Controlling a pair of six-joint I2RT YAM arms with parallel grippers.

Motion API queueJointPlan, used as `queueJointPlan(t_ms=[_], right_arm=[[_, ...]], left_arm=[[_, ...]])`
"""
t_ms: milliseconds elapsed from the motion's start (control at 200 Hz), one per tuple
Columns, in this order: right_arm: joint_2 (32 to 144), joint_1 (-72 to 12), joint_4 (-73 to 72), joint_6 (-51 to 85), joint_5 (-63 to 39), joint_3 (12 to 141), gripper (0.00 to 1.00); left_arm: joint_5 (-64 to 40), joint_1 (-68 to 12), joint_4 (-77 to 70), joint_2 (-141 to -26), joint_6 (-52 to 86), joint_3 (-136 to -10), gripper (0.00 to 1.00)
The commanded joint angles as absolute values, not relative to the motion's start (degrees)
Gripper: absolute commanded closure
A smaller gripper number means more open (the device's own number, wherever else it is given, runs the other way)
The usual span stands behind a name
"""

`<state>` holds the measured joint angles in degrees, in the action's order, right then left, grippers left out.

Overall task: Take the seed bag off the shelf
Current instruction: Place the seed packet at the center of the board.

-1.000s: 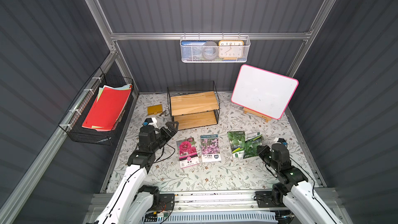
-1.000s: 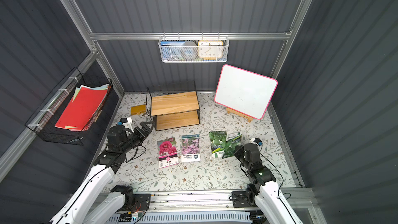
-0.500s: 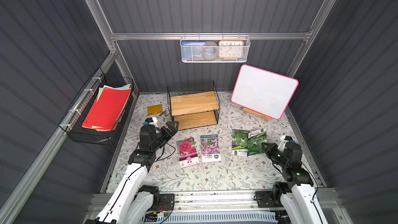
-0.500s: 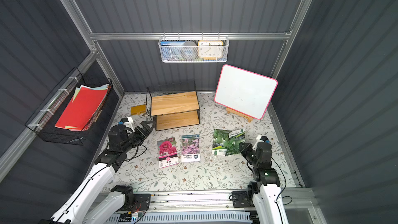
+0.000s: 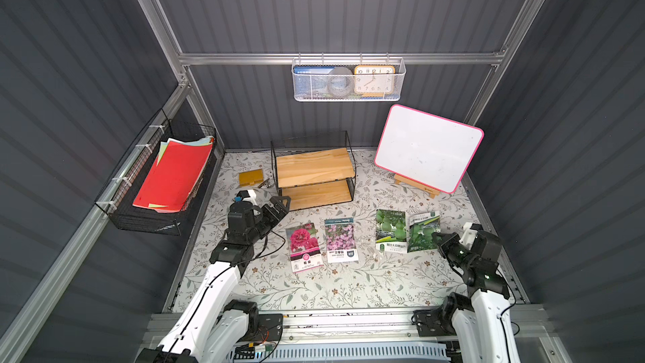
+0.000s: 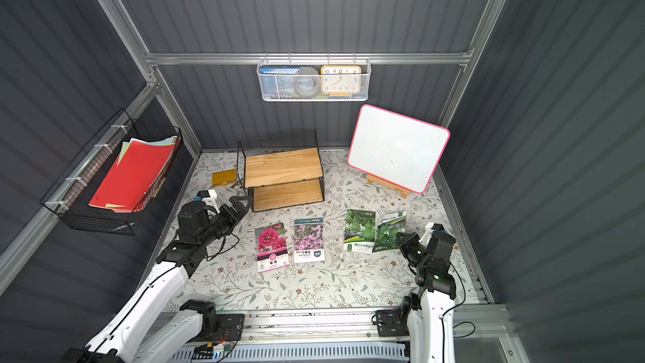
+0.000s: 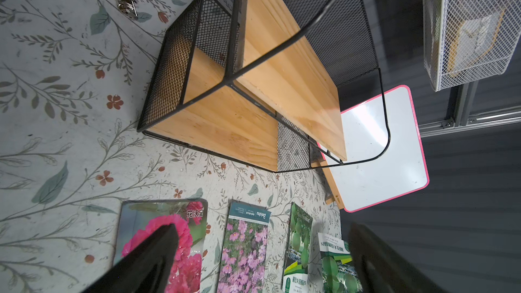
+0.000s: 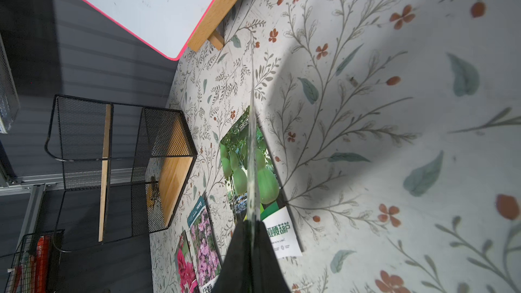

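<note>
Right end effector point(image 5: 437, 238) stays clenched on the seed bag point(image 5: 424, 230), pinching its near right corner. It has drawn back toward the right edge of the counter point(image 5: 349, 284) since a second ago and brought the bag along. Back then the bag lay across the gourd bag point(image 5: 391, 230). Now it sits just beside it, meeting it only at the edge, at the right end of the row. Pink bag point(image 5: 340, 239) and red bag point(image 5: 304, 246) lie flat and haven't budged. Further in, the left end effector point(image 5: 281, 206) is released, jaws wide, parked by the shelf's point(image 5: 314, 167) front left corner as before. The shelf is well apart from the seed bag. Behind, the whiteboard point(image 5: 427, 148) leans on its stand.
</note>
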<state>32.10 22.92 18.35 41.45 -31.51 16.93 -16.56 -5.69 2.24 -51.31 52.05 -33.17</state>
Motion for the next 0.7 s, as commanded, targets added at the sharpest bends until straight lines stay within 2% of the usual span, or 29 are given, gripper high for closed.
queueJointPlan(t_ms=[0,500,695], right_arm=[[33.7,25.0,16.8,39.4,-34.4,17.4,1.00],[44.3,30.9,8.6,37.0,-35.3,13.7,1.00],[46.8,31.2,13.3,36.2,-30.7,15.7,1.00]], left_arm=[[-17.6,-5.9,0.2,-51.9,50.9,-32.2,0.00],[-18.3,-5.9,-2.0,-53.9,49.8,-31.5,0.00],[-18.6,-5.9,-2.8,-53.6,50.0,-30.6,0.00]])
